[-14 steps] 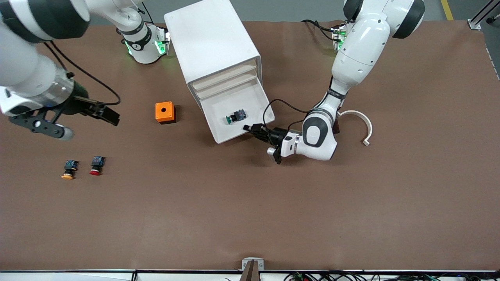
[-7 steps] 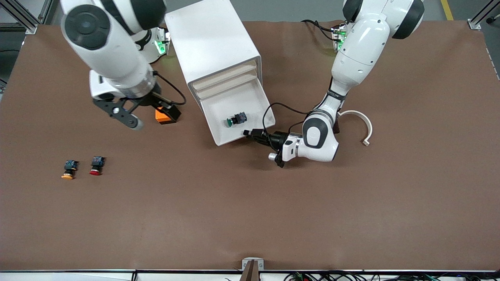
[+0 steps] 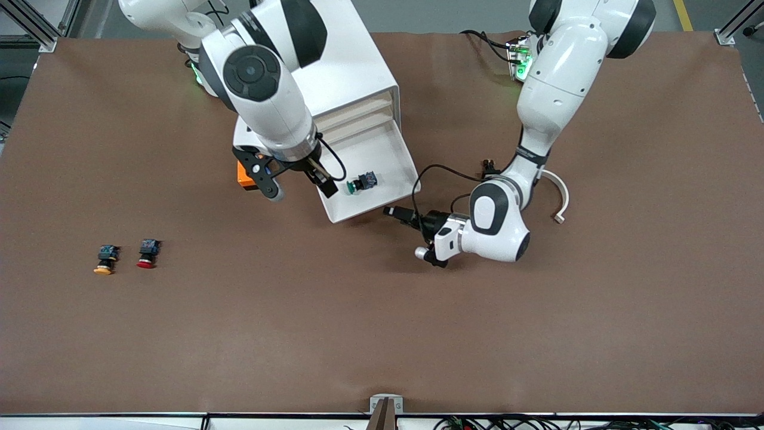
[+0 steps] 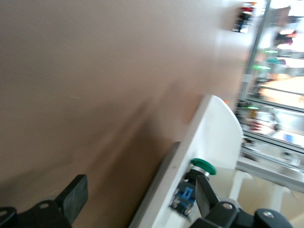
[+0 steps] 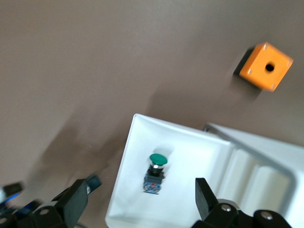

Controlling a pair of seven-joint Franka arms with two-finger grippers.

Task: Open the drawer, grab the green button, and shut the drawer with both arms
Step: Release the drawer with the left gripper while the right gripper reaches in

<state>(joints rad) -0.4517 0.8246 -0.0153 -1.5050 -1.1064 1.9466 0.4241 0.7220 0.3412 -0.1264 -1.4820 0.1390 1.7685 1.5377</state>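
The drawer (image 3: 371, 210) stands pulled out of the white cabinet (image 3: 322, 60), its lowest one. The green-capped button (image 3: 360, 182) lies on its side inside; it also shows in the left wrist view (image 4: 197, 183) and the right wrist view (image 5: 156, 171). My right gripper (image 3: 298, 188) is open and empty above the drawer's edge toward the right arm's end, with the button between its fingers in its wrist view (image 5: 140, 199). My left gripper (image 3: 399, 214) is open and empty, low over the table just off the drawer's front corner (image 4: 140, 199).
An orange box with a hole (image 3: 242, 173) sits beside the cabinet, partly hidden by my right gripper; it shows in the right wrist view (image 5: 266, 66). A red-capped button (image 3: 146, 254) and an orange-capped one (image 3: 105, 260) lie toward the right arm's end. A white curved piece (image 3: 558, 191) lies by the left arm.
My right arm has swung in from its end of the table to over the open drawer. My left gripper has drawn back from the drawer's front.
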